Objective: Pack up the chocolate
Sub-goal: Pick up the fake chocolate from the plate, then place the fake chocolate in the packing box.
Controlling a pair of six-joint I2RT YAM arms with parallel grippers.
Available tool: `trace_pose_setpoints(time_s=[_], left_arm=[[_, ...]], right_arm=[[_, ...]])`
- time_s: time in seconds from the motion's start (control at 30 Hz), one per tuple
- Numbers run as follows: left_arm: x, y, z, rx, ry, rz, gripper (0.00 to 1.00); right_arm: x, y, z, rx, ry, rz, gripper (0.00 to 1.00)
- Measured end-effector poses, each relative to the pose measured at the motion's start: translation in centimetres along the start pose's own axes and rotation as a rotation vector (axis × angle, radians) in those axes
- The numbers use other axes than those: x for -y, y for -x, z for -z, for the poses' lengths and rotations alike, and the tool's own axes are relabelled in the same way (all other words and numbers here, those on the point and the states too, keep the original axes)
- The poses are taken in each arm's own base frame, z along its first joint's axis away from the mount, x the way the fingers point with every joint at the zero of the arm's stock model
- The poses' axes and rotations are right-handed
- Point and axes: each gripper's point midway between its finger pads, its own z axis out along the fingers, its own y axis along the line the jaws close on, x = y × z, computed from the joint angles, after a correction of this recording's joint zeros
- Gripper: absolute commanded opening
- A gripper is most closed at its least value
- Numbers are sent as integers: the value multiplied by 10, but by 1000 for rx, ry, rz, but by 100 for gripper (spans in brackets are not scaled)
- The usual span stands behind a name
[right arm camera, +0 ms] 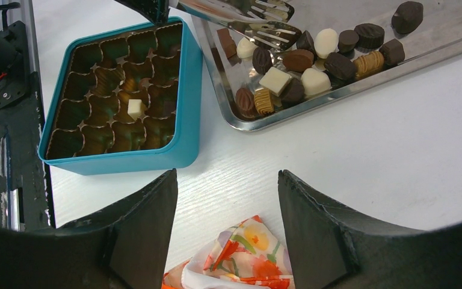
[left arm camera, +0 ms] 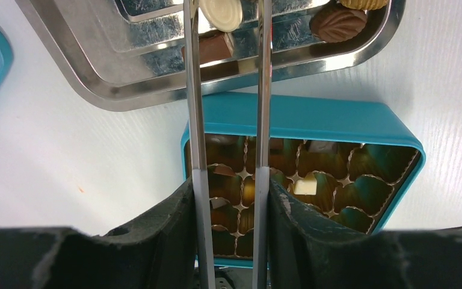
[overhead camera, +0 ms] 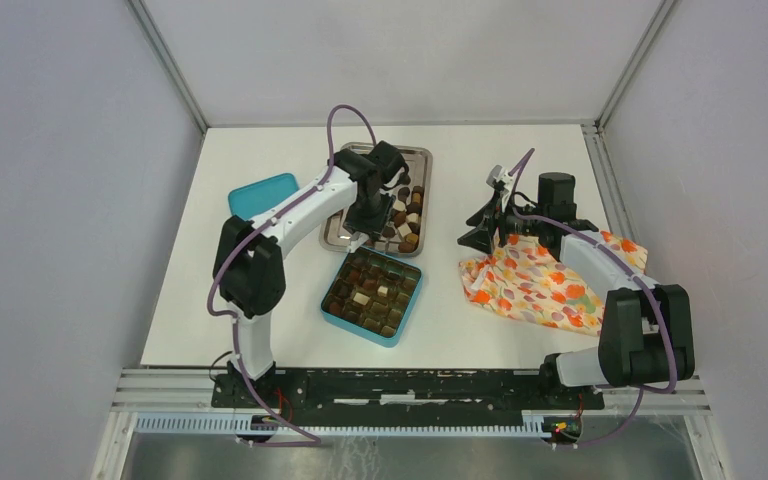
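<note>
The chocolate [overhead camera: 407, 215] lies as many small dark, brown and cream pieces in the steel tray [overhead camera: 422, 152]. A few pieces sit in the teal box [overhead camera: 410, 300], among them a white cube [right arm camera: 135, 108]. My left gripper [overhead camera: 365, 215] is shut on steel tongs [left arm camera: 194, 120], whose blades reach over the tray's near end [left arm camera: 126, 78]. A round cream piece [left arm camera: 221, 13] lies in the tray below the tongs. My right gripper [overhead camera: 482, 228] is open and empty, above a corner of the floral cloth [right arm camera: 240, 259].
The teal lid [overhead camera: 262, 194] lies left of the tray. The orange floral cloth [overhead camera: 540, 285] is spread at the right. The box [left arm camera: 301, 117] stands just in front of the tray. Most box cups [right arm camera: 96, 138] show brown paper liners.
</note>
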Motion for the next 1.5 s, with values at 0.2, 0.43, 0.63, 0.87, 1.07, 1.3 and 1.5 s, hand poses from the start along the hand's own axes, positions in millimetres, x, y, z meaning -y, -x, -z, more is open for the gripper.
trace_pose_setpoints(time_s=[0.2, 0.43, 0.63, 0.87, 1.07, 1.3, 1.5], left_arm=[[3, -1, -7, -28, -8, -2, 47], [4, 1, -9, -35, -15, 2, 43], [2, 1, -9, -43, -10, 7, 16], [0, 6, -3, -27, -7, 10, 2], [1, 12, 6, 4, -17, 14, 2], [1, -1, 42, 69, -72, 41, 2], [4, -40, 91, 135, -171, 59, 2]], right_arm=[[0, 0, 0, 0, 0, 0, 68], [0, 0, 0, 0, 0, 0, 68], [0, 0, 0, 0, 0, 4, 68], [0, 0, 0, 0, 0, 5, 68], [0, 0, 0, -1, 0, 6, 68], [-1, -2, 0, -5, 2, -1, 68], [-1, -2, 0, -7, 3, -6, 68]])
